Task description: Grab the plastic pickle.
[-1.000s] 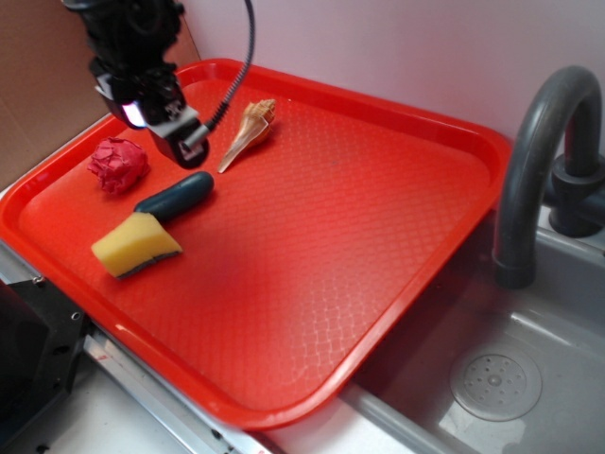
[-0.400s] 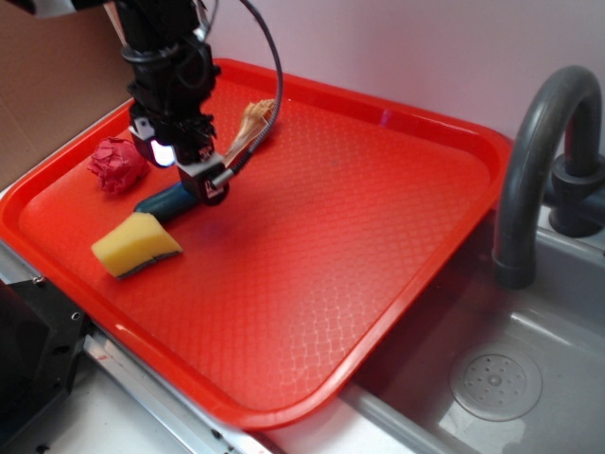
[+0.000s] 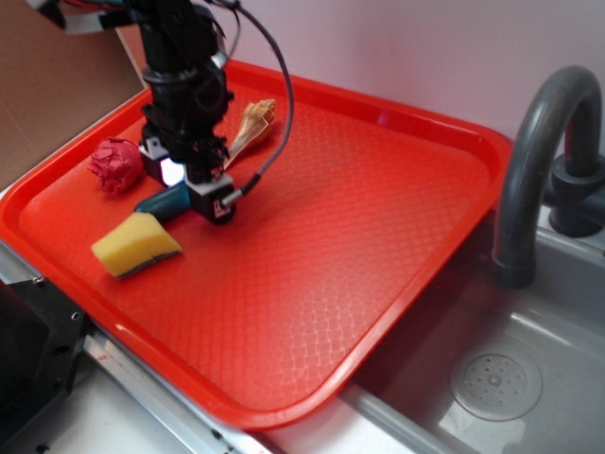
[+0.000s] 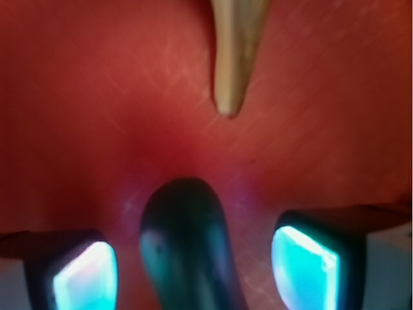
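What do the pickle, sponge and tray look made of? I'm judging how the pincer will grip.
The pickle looks like smooth hard plastic: an even dark teal skin with a dull sheen. The sponge looks like soft yellow foam, matte, with a darker, seemingly scouring layer beneath. The tray seems moulded red plastic with a glossy rim and a fine textured floor. The pincer straddles the pickle, open.

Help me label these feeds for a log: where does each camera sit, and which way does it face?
Exterior: off the robot, above the tray's near corner, looking down across it toward the wall; shows the arm and claw, sponge, faucet.
Wrist: on the arm, looking down past both open fingers straddling the pickle.
Shared: pickle, seashell, tray.
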Robot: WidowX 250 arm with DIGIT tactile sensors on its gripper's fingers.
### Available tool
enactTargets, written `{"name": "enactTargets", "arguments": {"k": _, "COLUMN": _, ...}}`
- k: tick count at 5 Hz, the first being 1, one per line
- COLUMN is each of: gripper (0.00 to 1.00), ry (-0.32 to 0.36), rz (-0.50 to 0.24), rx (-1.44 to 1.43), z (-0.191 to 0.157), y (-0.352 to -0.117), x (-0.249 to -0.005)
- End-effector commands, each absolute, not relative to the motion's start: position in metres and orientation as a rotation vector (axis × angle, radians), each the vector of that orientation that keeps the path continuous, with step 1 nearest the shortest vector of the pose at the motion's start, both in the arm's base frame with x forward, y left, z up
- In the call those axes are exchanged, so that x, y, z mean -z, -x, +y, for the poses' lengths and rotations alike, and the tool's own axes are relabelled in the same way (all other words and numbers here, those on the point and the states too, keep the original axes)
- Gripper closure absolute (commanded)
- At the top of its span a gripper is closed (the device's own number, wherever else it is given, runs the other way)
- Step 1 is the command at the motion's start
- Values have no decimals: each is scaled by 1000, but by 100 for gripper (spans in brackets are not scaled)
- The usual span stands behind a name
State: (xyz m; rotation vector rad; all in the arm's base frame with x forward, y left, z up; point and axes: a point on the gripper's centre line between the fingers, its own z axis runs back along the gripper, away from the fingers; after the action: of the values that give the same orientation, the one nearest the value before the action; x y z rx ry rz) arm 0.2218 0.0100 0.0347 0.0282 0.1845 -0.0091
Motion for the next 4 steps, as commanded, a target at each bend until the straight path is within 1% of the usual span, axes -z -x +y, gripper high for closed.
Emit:
{"name": "enactTargets", "arguments": {"k": 1, "gripper": 100, "ry": -60, "rz": 137, "rx": -12, "z": 9, "y": -232, "x": -40}}
{"name": "enactTargets", "arguments": {"k": 2, "gripper": 100, "ry": -56, "rz": 120, "rx": -30, "z": 10, "y": -232, "x": -48}}
{"name": "enactTargets", "arguments": {"k": 3, "gripper": 100, "ry": -88, "rz": 87, "rx": -138, "z": 9, "y": -243, "x": -76}}
{"name": "enactTargets", "arguments": {"k": 4, "gripper": 100, "ry": -61, "rz": -27, "rx": -133, "z": 2, "y": -249, "x": -127}}
